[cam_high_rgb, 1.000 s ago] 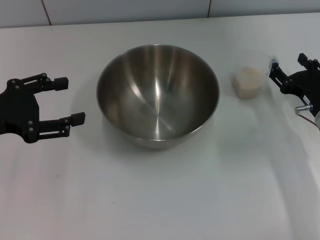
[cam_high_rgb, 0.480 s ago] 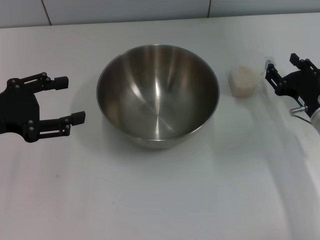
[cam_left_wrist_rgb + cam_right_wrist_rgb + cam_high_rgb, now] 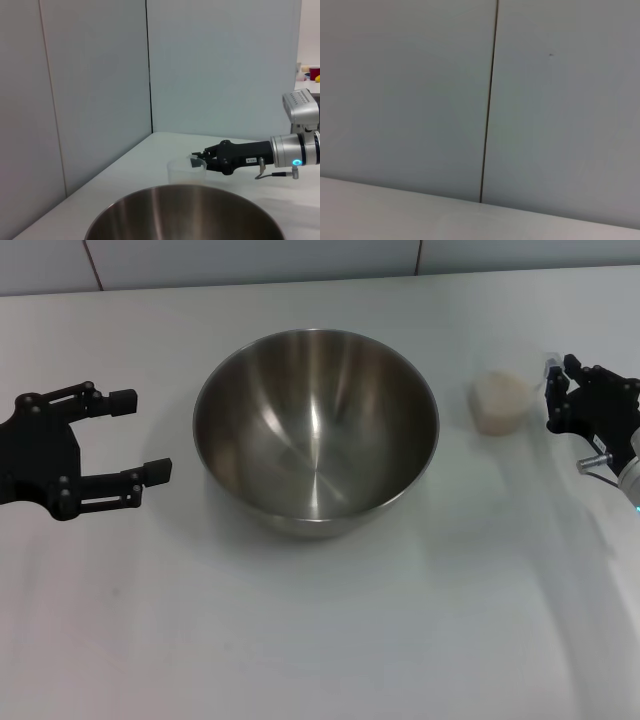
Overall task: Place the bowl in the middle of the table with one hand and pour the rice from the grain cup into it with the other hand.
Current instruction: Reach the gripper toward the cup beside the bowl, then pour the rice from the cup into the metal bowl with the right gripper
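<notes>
Clear grain cup point(image 3: 503, 398) (rice-filled) at right tool point(image 3: 553, 392)

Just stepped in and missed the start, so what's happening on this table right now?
A large round stainless-steel bowl sits empty near the middle of the white table. To its right, the black right gripper is closing on the tab handle of a small clear plastic grain cup holding a heap of pale rice. No rice has been poured yet. The black left gripper is open, to the left of the bowl and not touching it.
</notes>
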Controlling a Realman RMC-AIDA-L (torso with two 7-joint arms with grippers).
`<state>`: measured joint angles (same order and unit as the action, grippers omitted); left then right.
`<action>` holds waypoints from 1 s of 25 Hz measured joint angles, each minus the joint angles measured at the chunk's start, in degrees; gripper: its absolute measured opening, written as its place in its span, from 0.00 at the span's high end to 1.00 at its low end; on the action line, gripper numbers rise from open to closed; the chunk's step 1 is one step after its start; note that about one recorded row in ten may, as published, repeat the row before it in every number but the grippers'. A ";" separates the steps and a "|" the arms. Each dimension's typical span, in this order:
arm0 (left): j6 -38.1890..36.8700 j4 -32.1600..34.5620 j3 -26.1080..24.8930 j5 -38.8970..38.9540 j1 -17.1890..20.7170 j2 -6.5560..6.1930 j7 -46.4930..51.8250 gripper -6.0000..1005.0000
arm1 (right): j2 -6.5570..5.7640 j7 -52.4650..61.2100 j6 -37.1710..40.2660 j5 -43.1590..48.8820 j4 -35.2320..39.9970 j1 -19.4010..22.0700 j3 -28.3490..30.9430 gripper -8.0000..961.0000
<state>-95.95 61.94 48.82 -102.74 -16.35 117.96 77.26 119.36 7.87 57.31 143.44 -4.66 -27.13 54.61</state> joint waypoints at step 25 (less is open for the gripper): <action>0.07 -0.15 -0.19 0.00 0.17 -0.01 0.00 0.18 | 0.07 0.44 1.59 -0.26 -2.43 0.77 0.55 0.98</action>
<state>-95.87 61.79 48.63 -102.74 -16.18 117.94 77.25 119.43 8.31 58.90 143.17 -7.09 -26.36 55.16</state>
